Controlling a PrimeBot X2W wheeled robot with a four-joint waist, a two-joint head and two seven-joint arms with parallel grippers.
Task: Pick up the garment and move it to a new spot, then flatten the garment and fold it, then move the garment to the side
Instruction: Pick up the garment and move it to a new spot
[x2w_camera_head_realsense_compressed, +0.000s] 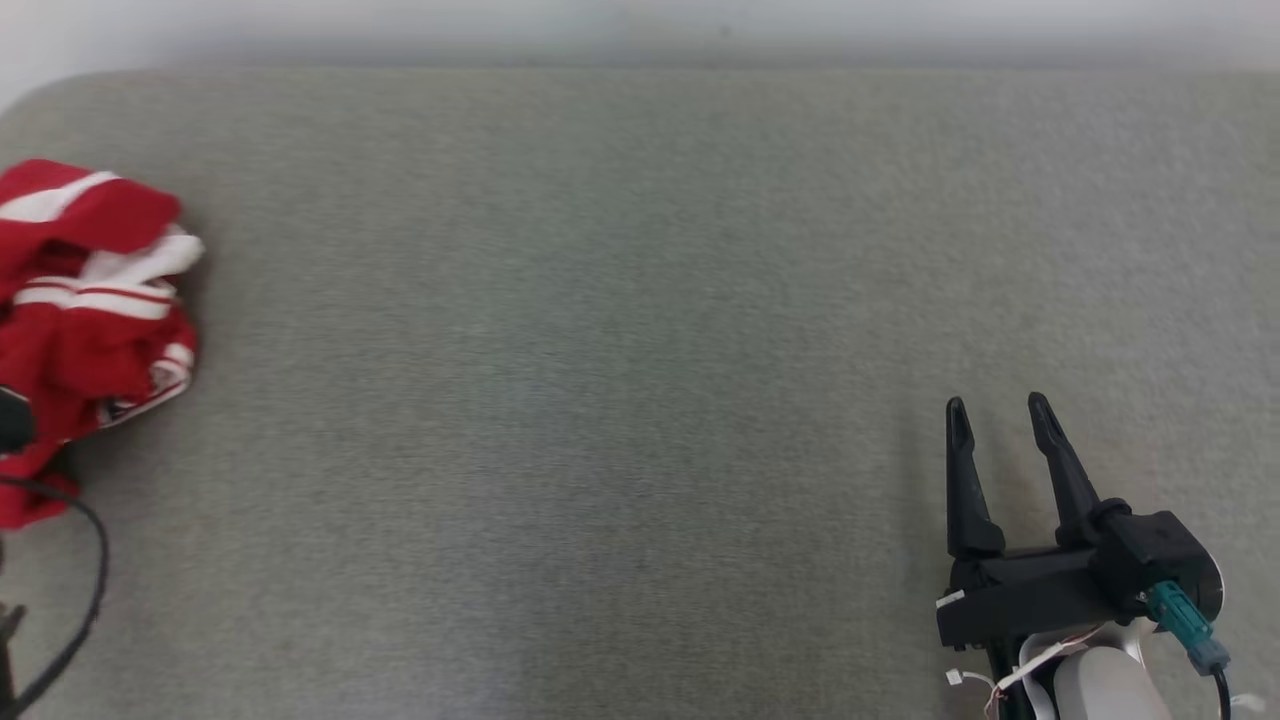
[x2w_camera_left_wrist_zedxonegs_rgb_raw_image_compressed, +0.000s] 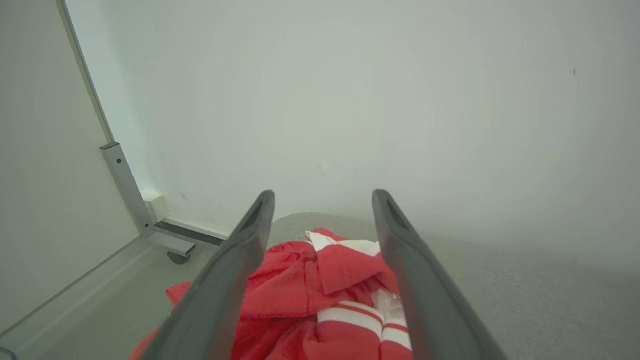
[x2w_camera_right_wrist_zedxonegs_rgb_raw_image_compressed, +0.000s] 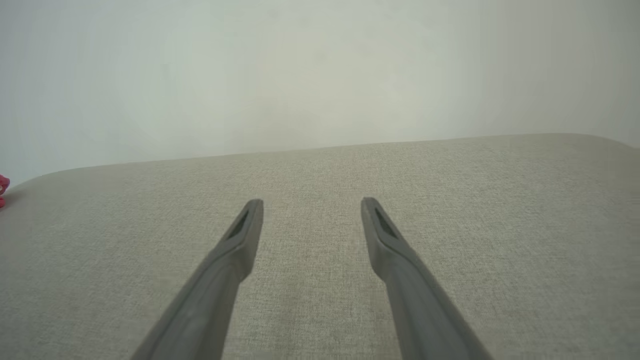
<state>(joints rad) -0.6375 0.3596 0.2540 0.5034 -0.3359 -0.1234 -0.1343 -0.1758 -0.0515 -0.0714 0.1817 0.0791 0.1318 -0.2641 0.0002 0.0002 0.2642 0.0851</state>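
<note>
Head view: you've got the garment (x2w_camera_head_realsense_compressed: 90, 320), red with white stripes, bunched in a heap at the left edge of the grey fabric surface (x2w_camera_head_realsense_compressed: 620, 330) and partly cut off by the frame. It's not picked up yet, so you're at step one. Left wrist view puts the left gripper (x2w_camera_left_wrist_zedxonegs_rgb_raw_image_compressed: 324, 195) right over the heap, fingers spread wide with nothing gripped and red cloth showing in the gap below. Can't tell if the fingers touch the cloth. That pose reads as held level, not aimed down for a grab. Right gripper (x2w_camera_head_realsense_compressed: 997, 405) sits near-right, well apart from the garment, fingers wide and empty, pointing to the far side over bare surface. It's likely parked there so the middle is free as the new spot for laying out. A dark cable (x2w_camera_head_realsense_compressed: 95, 560) loops at near-left just beside the heap's near end, so watch it doesn't snag on the lift. With crumpled folds one pinch may catch only a loose flap, so go for a thick ridge. Pale wall (x2w_camera_left_wrist_zedxonegs_rgb_raw_image_compressed: 375, 100) behind.
</note>
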